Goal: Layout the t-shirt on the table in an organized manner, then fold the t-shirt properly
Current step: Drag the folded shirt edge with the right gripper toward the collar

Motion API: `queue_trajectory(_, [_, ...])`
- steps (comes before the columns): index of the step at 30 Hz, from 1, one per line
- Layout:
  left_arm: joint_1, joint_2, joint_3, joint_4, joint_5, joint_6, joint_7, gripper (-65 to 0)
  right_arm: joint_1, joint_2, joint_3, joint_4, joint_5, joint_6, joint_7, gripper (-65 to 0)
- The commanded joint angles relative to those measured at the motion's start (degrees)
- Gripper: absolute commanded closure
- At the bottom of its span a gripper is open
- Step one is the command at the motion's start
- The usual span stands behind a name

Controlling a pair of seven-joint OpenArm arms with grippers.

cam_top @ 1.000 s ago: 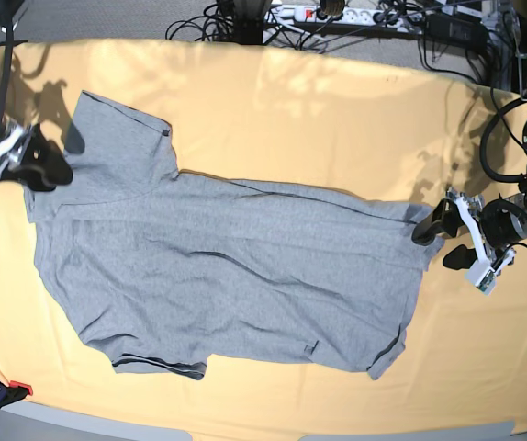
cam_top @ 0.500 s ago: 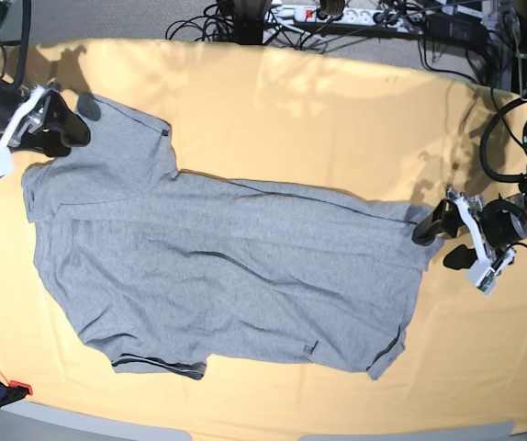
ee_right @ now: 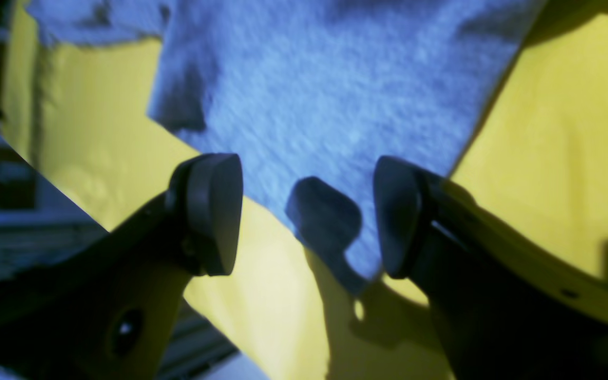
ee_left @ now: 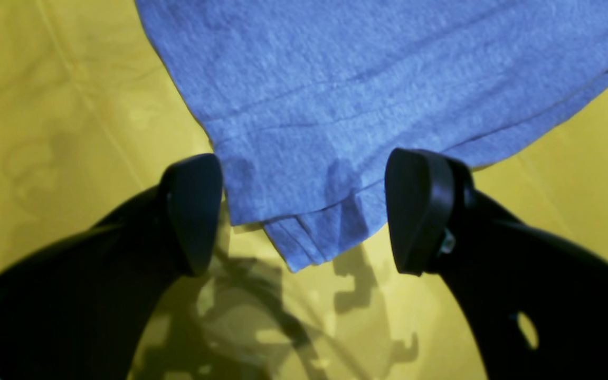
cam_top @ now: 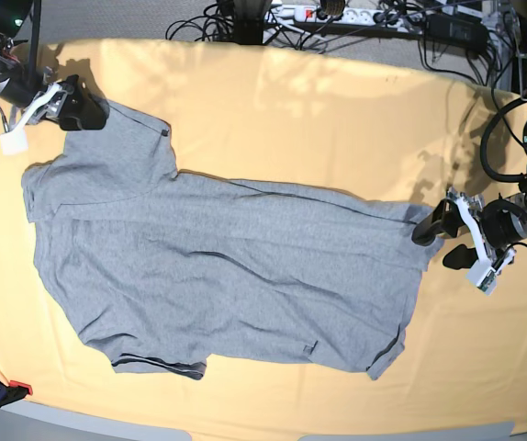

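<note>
The t-shirt [cam_top: 218,266] lies spread across the middle of the tabletop [cam_top: 337,110], plain heather grey on the side facing up, with soft wrinkles running along its length and one sleeve reaching toward the far corner on the base view's left. Its hem sits at the other end, slightly rumpled, with a small fold of fabric sticking out past the edge. The tabletop is covered in a pale yellow-orange cloth with faint creases and strong shadows of the arms thrown across it; beyond the far edge a tangle of black cables [cam_top: 245,18] and a white power strip [cam_top: 323,13] lie on the floor. The left end effector [cam_top: 447,239] hangs just off the hem with its fingers spread wide, and the left wrist view shows what the base view cannot: the folded bit of hem lies between the two black pads [ee_left: 193,211] without being pinched. The right end effector [cam_top: 78,108] sits at the far sleeve corner; in the right wrist view its pads [ee_right: 214,211] are parted above the sleeve edge, and although that picture is blurred, the cloth appears to lie loose beneath them rather than gripped.
</note>
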Motion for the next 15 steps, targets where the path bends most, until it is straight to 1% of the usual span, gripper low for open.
queue_trajectory(1, [-1.27, -1.22, -0.63, 0.74, -1.36, 0.07, -1.22, -48.4, 0.13, 0.24, 0.17, -0.22, -0.42, -0.01, 0.26, -41.1])
queue_trajectory(3, [-1.27, -1.22, -0.63, 0.74, -1.33, 0.04, -1.22, -48.4, 0.17, -0.46, 0.17, -0.85, -0.44, -0.01, 0.48, -40.4])
queue_trajectory(4, [-1.27, -1.22, -0.63, 0.74, -1.31, 0.04, -1.2, -48.4, 0.26, -0.72, 0.17, -0.85, -0.46, -0.01, 0.42, -38.7])
queue_trajectory(5, [-1.27, -1.22, -0.63, 0.74, -1.36, 0.07, -1.2, -48.4, 0.26, -0.72, 0.17, -0.83, -0.46, -0.01, 0.39, -34.5])
queue_trajectory(6, [-1.27, -1.22, -0.63, 0.74, -1.33, 0.07, -1.22, -48.4, 0.28, -0.68, 0.2, -0.83, -0.44, -0.01, 0.39, -27.6])
queue_trajectory(8, [-1.25, -1.25, -0.63, 0.74, -1.31, 0.07, -1.2, -48.4, 0.26, -0.39, 0.28, -0.5, -0.48, -0.01, 0.37, -8.5])
queue_trajectory(9, [-1.25, -1.25, -0.63, 0.74, -1.31, 0.07, -1.18, -48.4, 0.26, -0.13, 0.28, -0.15, -0.52, -0.01, 0.33, 0.0])
queue_trajectory(12, [-1.27, -1.25, -0.63, 0.74, -1.33, 0.07, -1.2, -48.4, 0.26, 0.74, 0.46, 2.47, -0.48, -0.01, 0.35, 0.0])
queue_trajectory(15, [-1.25, -1.22, -0.63, 0.74, -1.33, 0.07, -1.2, -48.4, 0.26, 1.2, 0.46, 7.91, -0.44, -0.01, 0.42, 0.0])
